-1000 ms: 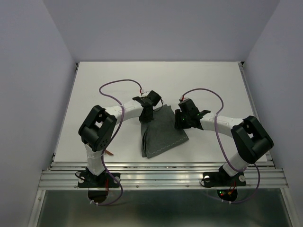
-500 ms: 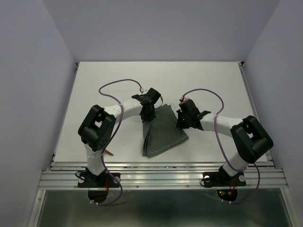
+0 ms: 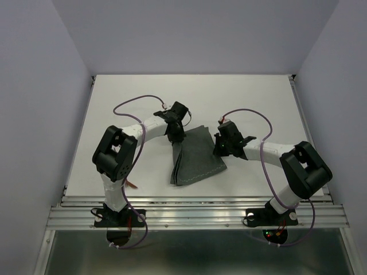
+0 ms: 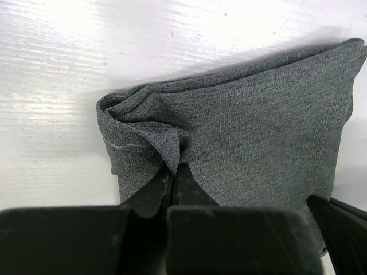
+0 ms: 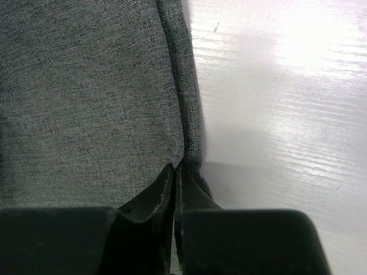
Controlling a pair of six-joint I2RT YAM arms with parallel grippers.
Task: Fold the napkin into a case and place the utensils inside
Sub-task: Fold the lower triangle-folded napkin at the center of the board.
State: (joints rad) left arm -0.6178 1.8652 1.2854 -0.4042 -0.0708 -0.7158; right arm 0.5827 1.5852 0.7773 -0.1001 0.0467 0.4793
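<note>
My left gripper (image 4: 174, 175) pinches a bunched corner of the napkin (image 3: 198, 157); my right gripper (image 5: 175, 172) pinches its right edge. It lies folded on the counter (image 3: 258, 97). If I pull unevenly, the folds could slip apart.

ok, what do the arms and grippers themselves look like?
White links and black joint housings on left arm and right arm, a purple cable looping along each. Black left gripper and right gripper, fingers tapering to thin tips.

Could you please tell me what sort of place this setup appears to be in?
Probably a lab robot cell, not a dining room: a white table boxed in by plain pale walls, with two arms bolted to an aluminium rail.
</note>
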